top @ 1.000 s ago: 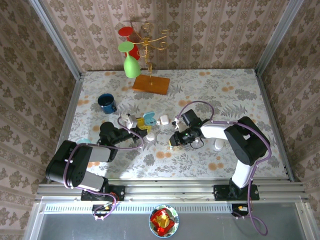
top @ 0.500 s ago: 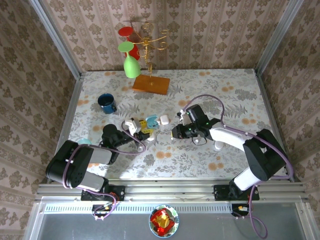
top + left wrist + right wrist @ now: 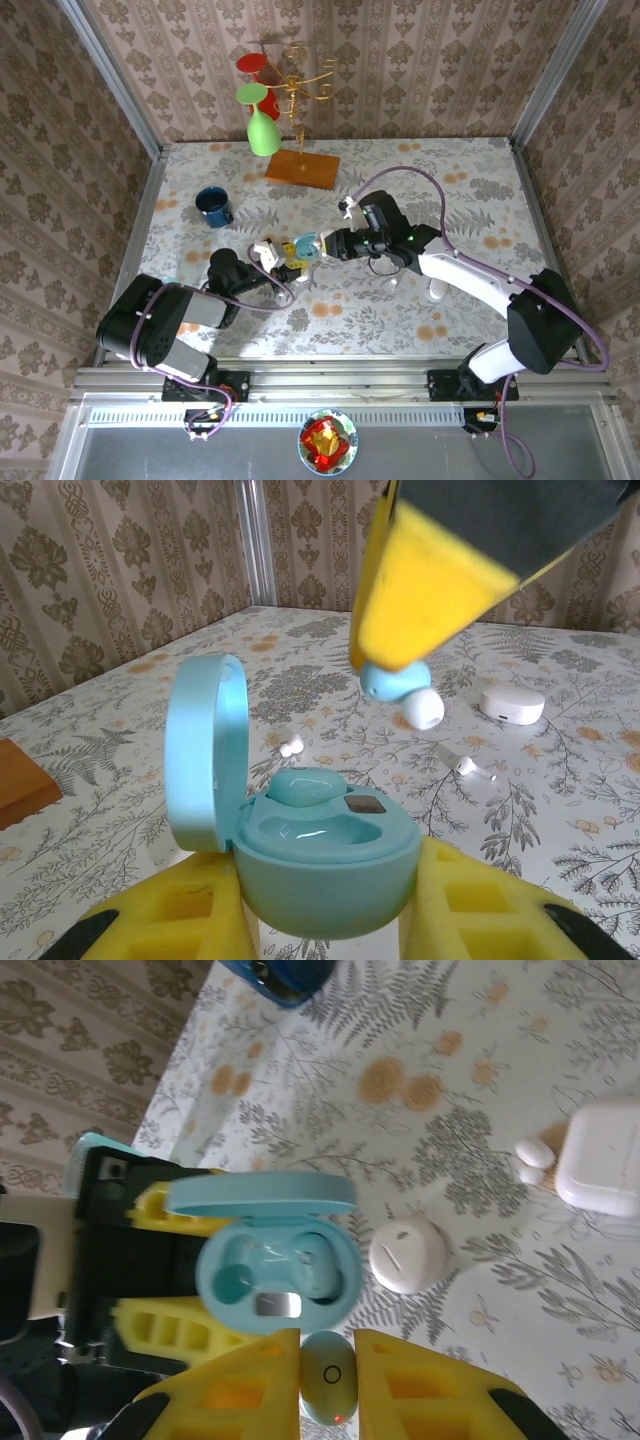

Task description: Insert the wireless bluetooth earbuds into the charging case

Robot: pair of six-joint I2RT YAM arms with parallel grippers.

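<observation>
Teal earbud [image 3: 325,1390] pinched in right fingers [image 3: 245,1395], just above open teal charging case [image 3: 330,875] clamped by left fingers [image 3: 175,915]; align over empty socket [image 3: 330,835], lower straight, then release.

This is a robot laboratory cell that is dressed like a home. Wallpaper panels [image 3: 400,60] stand between bare aluminium posts [image 3: 110,75], and a flowered table [image 3: 450,170] ends at 6 o'clock in a metal rail [image 3: 340,381] (the robot bases [image 3: 198,386] are bolted there). A glass stand [image 3: 300,165] is at 12 o'clock, a blue mug [image 3: 214,206] at 10 o'clock.
</observation>
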